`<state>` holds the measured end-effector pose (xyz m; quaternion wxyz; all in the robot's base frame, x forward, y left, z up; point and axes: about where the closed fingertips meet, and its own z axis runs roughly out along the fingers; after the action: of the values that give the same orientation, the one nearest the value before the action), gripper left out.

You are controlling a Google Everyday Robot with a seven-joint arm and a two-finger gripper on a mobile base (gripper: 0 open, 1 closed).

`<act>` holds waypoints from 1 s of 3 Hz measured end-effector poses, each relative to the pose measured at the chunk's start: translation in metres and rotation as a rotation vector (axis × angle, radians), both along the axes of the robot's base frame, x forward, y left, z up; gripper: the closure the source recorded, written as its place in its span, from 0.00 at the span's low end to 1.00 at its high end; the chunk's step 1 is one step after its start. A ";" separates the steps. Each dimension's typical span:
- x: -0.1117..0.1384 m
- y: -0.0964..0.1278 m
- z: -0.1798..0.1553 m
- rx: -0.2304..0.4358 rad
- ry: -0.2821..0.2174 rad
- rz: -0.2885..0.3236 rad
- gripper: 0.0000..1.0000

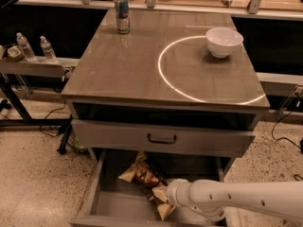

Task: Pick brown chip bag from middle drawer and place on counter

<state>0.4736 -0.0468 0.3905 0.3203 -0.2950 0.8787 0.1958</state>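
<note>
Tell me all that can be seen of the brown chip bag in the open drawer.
The brown chip bag is crinkly, dark brown in the middle with pale print, and tan-yellow at its ends. It lies slanted on the grey floor of the middle drawer, which is pulled open, with its far end in shadow at the back. The gripper, at the tip of the white arm that enters from the right, meets the bag's near end; whether it grips the bag cannot be seen.

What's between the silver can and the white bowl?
Camera view: only bare glossy grey-brown counter. The end effector is down in the grey middle drawer, at the brown chip bag.
</note>
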 end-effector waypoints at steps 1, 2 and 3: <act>-0.008 -0.025 0.030 -0.015 -0.041 -0.052 0.95; -0.023 -0.054 0.070 -0.072 -0.069 -0.079 1.00; -0.049 -0.083 0.111 -0.228 -0.060 -0.024 1.00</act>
<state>0.4251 -0.1302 0.5013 0.3133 -0.3248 0.8886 0.0820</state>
